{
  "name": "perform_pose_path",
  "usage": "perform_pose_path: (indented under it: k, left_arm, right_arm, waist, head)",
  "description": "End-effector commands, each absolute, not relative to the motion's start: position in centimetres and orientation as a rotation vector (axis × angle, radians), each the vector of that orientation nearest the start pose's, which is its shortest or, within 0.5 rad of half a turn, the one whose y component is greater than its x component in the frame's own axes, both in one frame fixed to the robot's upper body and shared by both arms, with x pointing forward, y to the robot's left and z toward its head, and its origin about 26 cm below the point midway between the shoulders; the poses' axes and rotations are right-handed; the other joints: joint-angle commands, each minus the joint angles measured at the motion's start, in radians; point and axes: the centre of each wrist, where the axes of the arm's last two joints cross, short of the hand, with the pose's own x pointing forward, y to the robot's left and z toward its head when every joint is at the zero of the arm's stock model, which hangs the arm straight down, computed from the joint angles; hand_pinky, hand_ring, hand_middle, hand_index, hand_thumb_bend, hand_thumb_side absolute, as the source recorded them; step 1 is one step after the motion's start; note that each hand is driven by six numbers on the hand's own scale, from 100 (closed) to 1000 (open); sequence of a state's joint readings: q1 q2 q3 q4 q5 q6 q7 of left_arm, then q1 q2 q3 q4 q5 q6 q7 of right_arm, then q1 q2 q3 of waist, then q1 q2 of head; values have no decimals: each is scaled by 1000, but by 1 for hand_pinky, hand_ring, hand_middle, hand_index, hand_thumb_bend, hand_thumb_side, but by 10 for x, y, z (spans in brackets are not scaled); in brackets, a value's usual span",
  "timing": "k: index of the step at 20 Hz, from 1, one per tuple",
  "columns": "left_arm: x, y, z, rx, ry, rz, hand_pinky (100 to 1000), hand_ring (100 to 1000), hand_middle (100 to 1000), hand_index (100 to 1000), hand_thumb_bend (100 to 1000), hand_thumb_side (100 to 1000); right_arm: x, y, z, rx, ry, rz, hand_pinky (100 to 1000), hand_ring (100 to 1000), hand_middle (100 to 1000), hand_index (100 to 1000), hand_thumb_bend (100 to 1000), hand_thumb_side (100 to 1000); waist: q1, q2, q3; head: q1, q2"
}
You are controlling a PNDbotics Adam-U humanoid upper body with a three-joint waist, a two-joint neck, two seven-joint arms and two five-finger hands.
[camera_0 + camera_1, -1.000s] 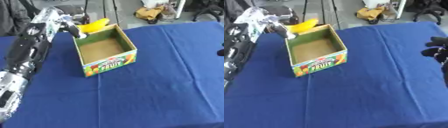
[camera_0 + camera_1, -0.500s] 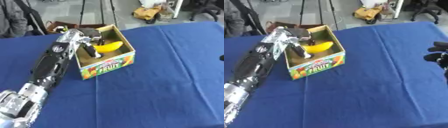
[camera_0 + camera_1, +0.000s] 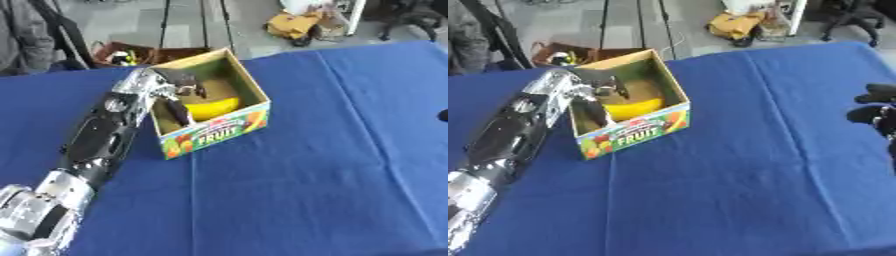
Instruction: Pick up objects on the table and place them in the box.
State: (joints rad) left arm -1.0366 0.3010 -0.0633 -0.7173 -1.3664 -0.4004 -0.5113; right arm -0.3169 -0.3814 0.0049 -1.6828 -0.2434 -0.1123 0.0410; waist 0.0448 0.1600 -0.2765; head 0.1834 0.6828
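Upper left of centre in the frame, the robot's left hand (image 3: 179,85) is reaching into an open cardboard box (image 3: 214,135) printed with fruit pictures and the word FRUIT, which is sitting on a worktop (image 3: 332,150) draped in blue cloth. A yellow banana-like object (image 3: 213,106) is lying inside the box, against the inner face of its near wall. The left hand's dark fingers (image 3: 178,111) are hanging down into the box, one of them pointing straight down at the left end of the yellow object and touching or just beside it; the others are sitting above the object, nearer the box's far side. Whether the fingers are curling round the object or merely resting beside it cannot be told from either view. The left arm is stretching diagonally from the lower left corner up to the box's left rim, silver at the wrist and black along the forearm.

At the right edge of the right eye view, the right hand (image 3: 877,114) is showing as a dark shape above the cloth, well apart from the box, its fingers bending inward and holding nothing.
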Motion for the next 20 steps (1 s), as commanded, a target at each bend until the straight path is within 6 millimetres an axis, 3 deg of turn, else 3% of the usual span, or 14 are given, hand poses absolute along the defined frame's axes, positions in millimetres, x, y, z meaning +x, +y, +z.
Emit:
perform_pose_path:
  k: [1, 3, 4, 5, 9, 15, 16, 17, 18, 19, 20]
  left_arm:
    - [500, 255, 199, 964, -1142, -1883, 970, 883, 837, 896, 1000, 810]
    - [497, 261, 214, 996, -1256, -1821, 944, 870, 826, 885, 994, 901]
    - [495, 266, 222, 1015, -1316, -1786, 920, 852, 809, 869, 916, 955]
    - [493, 271, 231, 1036, -1375, -1750, 913, 849, 805, 864, 899, 965]
    - [481, 285, 252, 1111, -1556, -1622, 878, 832, 786, 847, 854, 968]
    - [467, 281, 254, 1163, -1706, -1513, 878, 832, 786, 847, 854, 968]
    - [467, 281, 254, 1161, -1724, -1496, 847, 815, 767, 829, 799, 965]
    - [465, 284, 257, 1171, -1753, -1460, 847, 815, 767, 829, 799, 965]
    - [462, 289, 260, 1184, -1782, -1422, 789, 793, 744, 781, 432, 955]
    - [458, 298, 262, 1204, -1805, -1383, 793, 793, 744, 781, 414, 962]
    - [452, 309, 269, 1233, -1835, -1347, 799, 795, 749, 785, 401, 845]
  right_arm:
    - [342, -298, 148, 11, -2110, 266, 687, 597, 630, 761, 100, 897]
    - [341, -300, 148, 3, -2111, 263, 686, 597, 630, 761, 100, 896]
    - [341, -301, 148, -1, -2113, 261, 687, 597, 630, 761, 100, 894]
    - [341, -302, 149, -6, -2116, 258, 687, 597, 630, 761, 100, 894]
    - [341, -305, 151, -24, -2124, 252, 687, 598, 631, 762, 100, 892]
    - [341, -305, 152, -27, -2126, 254, 687, 598, 631, 762, 100, 892]
    - [341, -306, 152, -28, -2127, 254, 687, 600, 633, 761, 100, 890]
    - [341, -307, 153, -33, -2129, 252, 687, 600, 633, 761, 100, 890]
    - [341, -308, 156, -43, -2139, 253, 729, 714, 708, 746, 100, 828]
    - [341, -311, 167, -73, -2180, 257, 745, 743, 732, 748, 100, 817]
    - [341, -316, 183, -115, -2237, 263, 760, 765, 750, 753, 100, 759]
  waist:
    - [-7, -20, 8]
    - [-7, -21, 18]
    - [-8, -21, 23]
    - [-9, -21, 28]
    - [-11, -23, 44]
    - [-9, -22, 44]
    - [-9, -23, 45]
    - [-10, -24, 50]
    - [-13, -27, 56]
    - [-21, -41, 70]
    - [-26, -60, 90]
  head:
    - [-10, -8]
    - [-17, -6]
    - [-21, -7]
    - [-25, -7]
    - [-42, -5]
    - [-42, -6]
    - [-43, -6]
    - [-46, -4]
    - [-47, 7]
    - [-49, 33]
    - [-54, 59]
